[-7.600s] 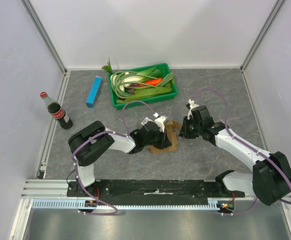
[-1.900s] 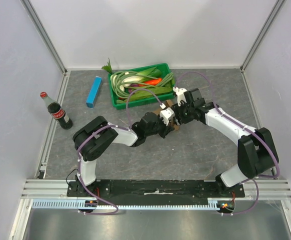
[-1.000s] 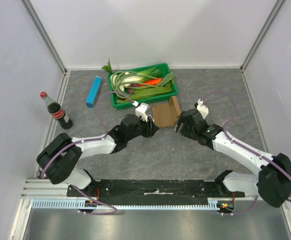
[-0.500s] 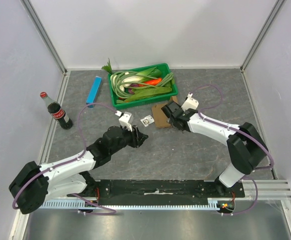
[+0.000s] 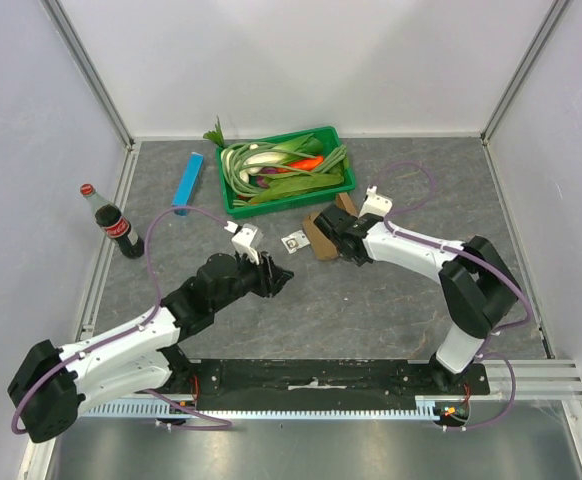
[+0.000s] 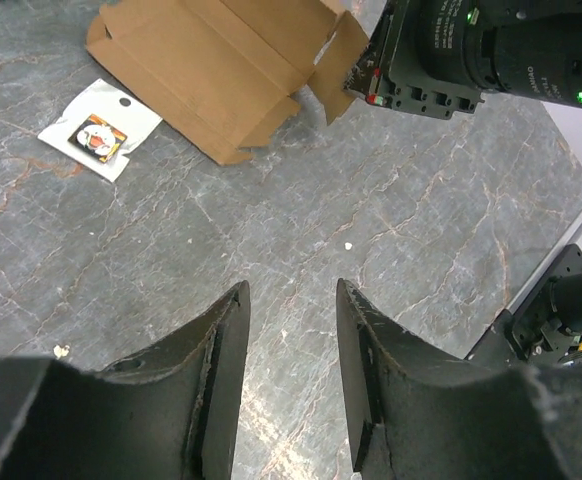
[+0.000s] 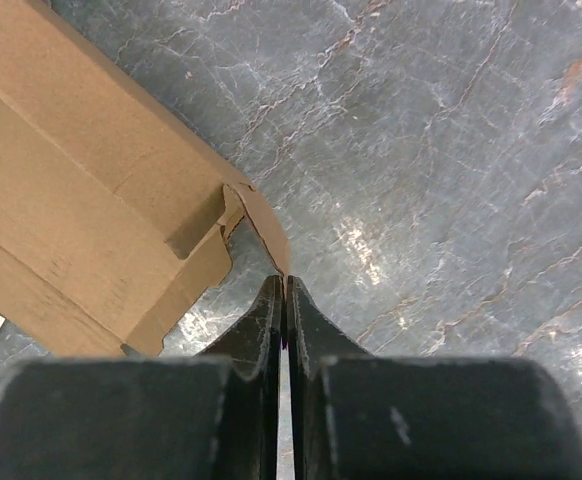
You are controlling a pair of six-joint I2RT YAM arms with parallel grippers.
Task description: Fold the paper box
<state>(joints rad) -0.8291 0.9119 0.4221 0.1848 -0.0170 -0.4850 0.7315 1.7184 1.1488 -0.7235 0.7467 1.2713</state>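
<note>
The paper box (image 5: 318,235) is a brown cardboard piece lying partly opened on the grey table, just in front of the green tray. In the right wrist view its panels (image 7: 81,190) fill the left side. One curved flap (image 7: 267,238) runs into my right gripper (image 7: 283,283), which is shut on that flap's tip. From above, the right gripper (image 5: 337,240) sits at the box's right edge. My left gripper (image 6: 289,292) stands open and empty over bare table, well short of the box (image 6: 211,60). From above, the left gripper (image 5: 277,277) is to the box's near left.
A small white card (image 5: 293,241) lies just left of the box. The green tray (image 5: 343,150) of vegetables stands behind it. A blue box (image 5: 187,183) and a cola bottle (image 5: 111,222) are at the far left. White walls enclose the table.
My right gripper has moved to the box's right flap and shut on it. My left arm has drawn back to the near left, away from the box.
</note>
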